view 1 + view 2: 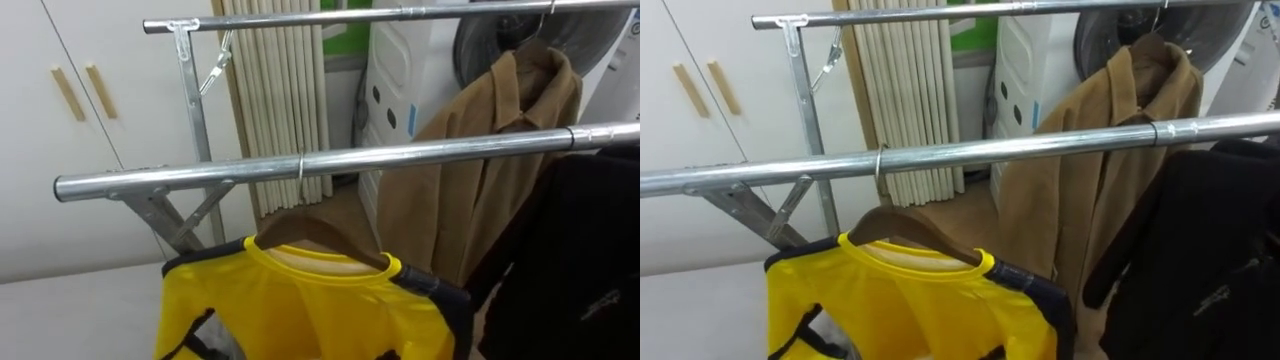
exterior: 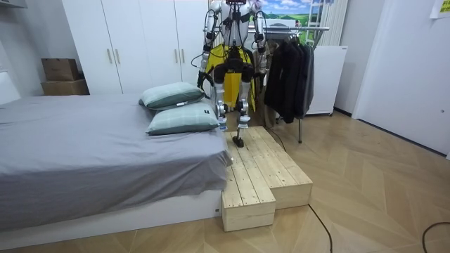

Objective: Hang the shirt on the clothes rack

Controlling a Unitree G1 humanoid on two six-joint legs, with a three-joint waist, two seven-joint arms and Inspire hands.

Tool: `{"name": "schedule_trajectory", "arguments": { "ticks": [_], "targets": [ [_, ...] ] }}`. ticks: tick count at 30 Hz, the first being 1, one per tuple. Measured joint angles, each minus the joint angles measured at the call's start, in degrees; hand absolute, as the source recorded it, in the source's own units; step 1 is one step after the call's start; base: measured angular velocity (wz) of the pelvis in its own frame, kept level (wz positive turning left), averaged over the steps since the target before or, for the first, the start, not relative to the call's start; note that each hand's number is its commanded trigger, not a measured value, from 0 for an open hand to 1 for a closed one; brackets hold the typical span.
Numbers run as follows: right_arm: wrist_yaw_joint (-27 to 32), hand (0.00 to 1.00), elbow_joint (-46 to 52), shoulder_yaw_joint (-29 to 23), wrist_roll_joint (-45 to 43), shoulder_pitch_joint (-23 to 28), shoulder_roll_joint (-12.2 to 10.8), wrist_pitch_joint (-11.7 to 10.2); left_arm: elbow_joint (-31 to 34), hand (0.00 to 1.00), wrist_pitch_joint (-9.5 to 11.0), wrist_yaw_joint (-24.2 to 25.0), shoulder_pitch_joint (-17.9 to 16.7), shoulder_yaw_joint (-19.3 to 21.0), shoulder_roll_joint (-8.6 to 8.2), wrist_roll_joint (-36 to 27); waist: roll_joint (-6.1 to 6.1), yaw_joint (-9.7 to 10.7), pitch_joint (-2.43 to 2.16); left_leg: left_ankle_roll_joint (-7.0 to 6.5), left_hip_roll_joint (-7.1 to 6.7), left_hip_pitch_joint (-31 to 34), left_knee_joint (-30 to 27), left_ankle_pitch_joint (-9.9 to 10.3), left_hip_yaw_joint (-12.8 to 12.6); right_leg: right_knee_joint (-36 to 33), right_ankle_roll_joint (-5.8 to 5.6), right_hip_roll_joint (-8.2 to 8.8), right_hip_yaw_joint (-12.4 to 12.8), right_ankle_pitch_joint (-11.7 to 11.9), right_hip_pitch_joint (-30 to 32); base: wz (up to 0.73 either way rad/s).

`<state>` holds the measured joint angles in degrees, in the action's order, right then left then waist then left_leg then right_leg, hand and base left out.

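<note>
In the left eye view, the yellow shirt [image 1: 300,310] hangs on a wooden hanger [image 1: 320,235]. The hanger's hook [image 1: 300,172] sits over the front rail [image 1: 420,152]. A brown coat [image 1: 480,170] hangs from the back rail [image 1: 400,14], and black clothes [image 1: 575,270] hang to the right of the shirt, near it but apart. In the room view, the robot stands on a wooden step [image 2: 267,176] beside the bed [image 2: 84,154], facing the rack. Its left hand [image 2: 200,79] and right hand [image 2: 257,67] are apart there, and neither is holding anything. In the right eye view, the hook is right on top of the rail, and the shirt looks level. The hanging looks nearly done. To do it well, the robot should check the hook is all the way over, move its open hands away slowly so the shirt does not swing, and keep it away from the black clothes.
</note>
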<state>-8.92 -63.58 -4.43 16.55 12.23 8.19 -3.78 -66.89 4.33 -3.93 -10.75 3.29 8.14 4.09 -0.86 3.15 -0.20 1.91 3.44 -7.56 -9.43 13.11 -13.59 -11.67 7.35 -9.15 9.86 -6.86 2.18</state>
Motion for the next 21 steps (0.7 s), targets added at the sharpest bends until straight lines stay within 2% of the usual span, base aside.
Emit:
{"name": "schedule_trajectory", "arguments": {
  "ticks": [8,21],
  "targets": [
    [-2.85,0.00,-4.13,-0.57,2.04,-1.55,-0.02,0.22,0.01,0.00,-0.29,2.91,0.00,1.07,0.53,-0.02,0.93,0.32,0.17,0.00,0.00,-0.01,0.00,0.00,1.54,0.02,0.16,0.04,-0.67,-0.22,-0.22,0.05],
    [-3.90,0.00,-5.90,-1.32,1.66,-2.17,0.04,0.21,0.02,0.00,-0.44,7.36,-0.10,1.02,0.84,-0.24,0.10,-0.07,0.15,-0.01,0.03,-0.15,-0.03,0.01,1.75,0.13,0.33,0.11,-1.06,-0.36,-0.42,0.00]
  ]
}}
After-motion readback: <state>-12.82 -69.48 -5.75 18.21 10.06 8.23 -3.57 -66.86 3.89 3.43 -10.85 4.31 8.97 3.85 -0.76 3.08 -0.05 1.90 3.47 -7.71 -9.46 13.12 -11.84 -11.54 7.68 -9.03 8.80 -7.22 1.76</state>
